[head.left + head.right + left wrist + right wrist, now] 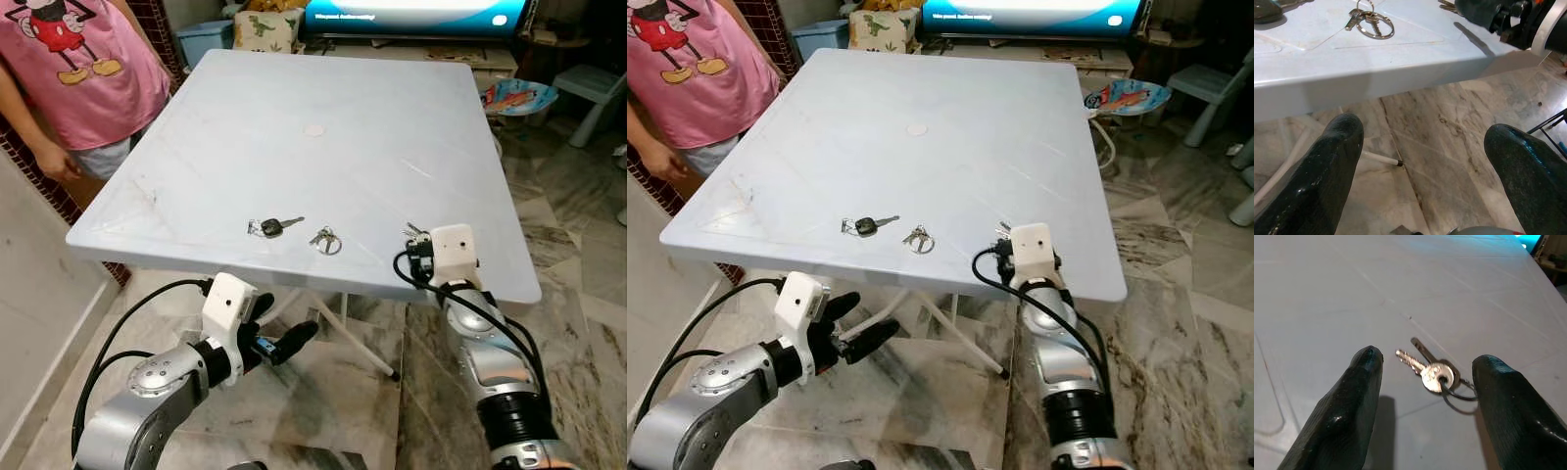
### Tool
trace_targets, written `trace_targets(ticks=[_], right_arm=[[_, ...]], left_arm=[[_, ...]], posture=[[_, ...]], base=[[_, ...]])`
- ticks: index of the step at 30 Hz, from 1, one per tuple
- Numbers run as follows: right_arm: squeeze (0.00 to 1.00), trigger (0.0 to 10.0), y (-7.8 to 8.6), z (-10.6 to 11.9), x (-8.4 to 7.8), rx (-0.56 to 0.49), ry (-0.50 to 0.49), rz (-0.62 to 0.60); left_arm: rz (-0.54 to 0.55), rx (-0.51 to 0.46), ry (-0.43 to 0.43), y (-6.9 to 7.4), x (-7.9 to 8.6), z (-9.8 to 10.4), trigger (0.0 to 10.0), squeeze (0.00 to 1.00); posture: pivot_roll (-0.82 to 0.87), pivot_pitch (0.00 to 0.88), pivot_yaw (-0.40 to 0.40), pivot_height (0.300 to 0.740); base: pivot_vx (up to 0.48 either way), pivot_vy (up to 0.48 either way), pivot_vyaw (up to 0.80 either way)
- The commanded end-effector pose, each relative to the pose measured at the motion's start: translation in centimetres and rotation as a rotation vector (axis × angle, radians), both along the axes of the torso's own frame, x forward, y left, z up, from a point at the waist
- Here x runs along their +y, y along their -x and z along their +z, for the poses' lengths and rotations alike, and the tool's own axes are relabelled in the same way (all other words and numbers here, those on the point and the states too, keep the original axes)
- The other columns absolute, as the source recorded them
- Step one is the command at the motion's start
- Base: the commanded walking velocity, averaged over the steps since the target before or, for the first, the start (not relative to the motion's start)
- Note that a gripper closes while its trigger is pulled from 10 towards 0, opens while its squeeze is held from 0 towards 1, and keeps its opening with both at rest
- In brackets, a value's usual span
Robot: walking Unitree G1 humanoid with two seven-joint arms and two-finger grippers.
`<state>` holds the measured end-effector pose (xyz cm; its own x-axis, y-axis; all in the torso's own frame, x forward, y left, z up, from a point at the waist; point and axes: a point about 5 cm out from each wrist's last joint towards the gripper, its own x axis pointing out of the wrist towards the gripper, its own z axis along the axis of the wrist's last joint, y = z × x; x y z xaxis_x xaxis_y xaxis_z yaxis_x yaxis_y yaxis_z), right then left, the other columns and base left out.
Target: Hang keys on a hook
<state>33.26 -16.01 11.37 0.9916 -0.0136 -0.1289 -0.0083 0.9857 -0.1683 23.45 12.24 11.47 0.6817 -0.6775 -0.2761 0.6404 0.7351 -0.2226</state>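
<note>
Three key sets lie near the front edge of the white table (323,88): a black-headed key (272,227), a ring of silver keys (325,239), and a small silver bunch (1432,374) at the front right. My right gripper (1428,357) is open just above the tabletop, its fingers either side of that small bunch without touching it; from the head it sits by the table's front right corner (416,241). My left gripper (289,315) is open below the table's front edge, nothing between its fingers (1337,147), with the ring of silver keys (1371,24) above it on the tabletop.
A person in a pink shirt (78,69) stands at the table's left side. White folding table legs (358,348) cross below the top, above a marble floor. A lit screen (411,15), a blue dish (519,96) and a pale stool (598,83) stand beyond the table.
</note>
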Motion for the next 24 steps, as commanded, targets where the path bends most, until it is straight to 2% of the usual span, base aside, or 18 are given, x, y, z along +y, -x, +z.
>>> trace_targets(ticks=[1, 3, 5, 6, 8, 18, 20, 24], right_arm=[[0.0, 10.0, 0.1, 0.4, -0.1, -0.014, -0.027, -0.025], [0.0, 10.0, 0.1, 0.4, 0.0, -0.012, -0.053, -0.038], [0.0, 10.0, 0.2, 0.4, -0.2, 0.005, -0.093, -0.087], [0.0, 10.0, 0.2, 0.4, -0.7, 0.024, -0.113, -0.152], [0.0, 10.0, 0.2, 0.5, -0.9, 0.027, -0.128, -0.176], [0.0, 10.0, 0.1, 0.4, -0.1, 0.058, -0.276, -0.186], [0.0, 10.0, 0.0, 0.4, -0.1, 0.058, -0.281, -0.183], [0.0, 10.0, -0.6, 0.6, 0.3, 0.056, -0.378, -0.173]], left_arm=[[-0.004, 0.004, -0.017, 0.2, 0.2, -0.1, 10.0, 0.0], [-0.006, 0.004, -0.017, 0.2, 0.2, -0.1, 10.0, 0.0], [-0.007, 0.003, -0.018, 0.2, 0.1, -0.1, 10.0, 0.0], [-0.007, 0.002, -0.017, 0.2, 0.1, -0.1, 10.0, 0.0], [-0.007, 0.002, -0.017, 0.2, 0.1, -0.1, 10.0, 0.0], [-0.009, 0.0, -0.019, 0.3, 0.1, -0.2, 10.0, 0.0], [-0.01, 0.0, -0.019, 0.3, 0.1, -0.2, 10.0, 0.0], [-0.011, -0.001, -0.021, 0.2, 0.1, -0.2, 10.0, 0.0]], posture=[[0.11, 0.122, 0.039, 0.74], [0.11, 0.122, 0.039, 0.74], [0.11, 0.114, 0.042, 0.74], [0.11, 0.113, 0.039, 0.74], [0.11, 0.113, 0.039, 0.74], [0.11, 0.112, 0.038, 0.74], [0.11, 0.112, 0.038, 0.74], [0.11, 0.107, 0.039, 0.74]], base=[[0.0, 0.0, 0.0], [0.0, 0.0, 0.0], [0.0, 0.0, 0.0], [0.0, 0.0, 0.0], [0.0, 0.0, 0.0], [0.0, 0.0, 0.0], [0.0, 0.0, 0.0], [0.0, 0.0, 0.0]])
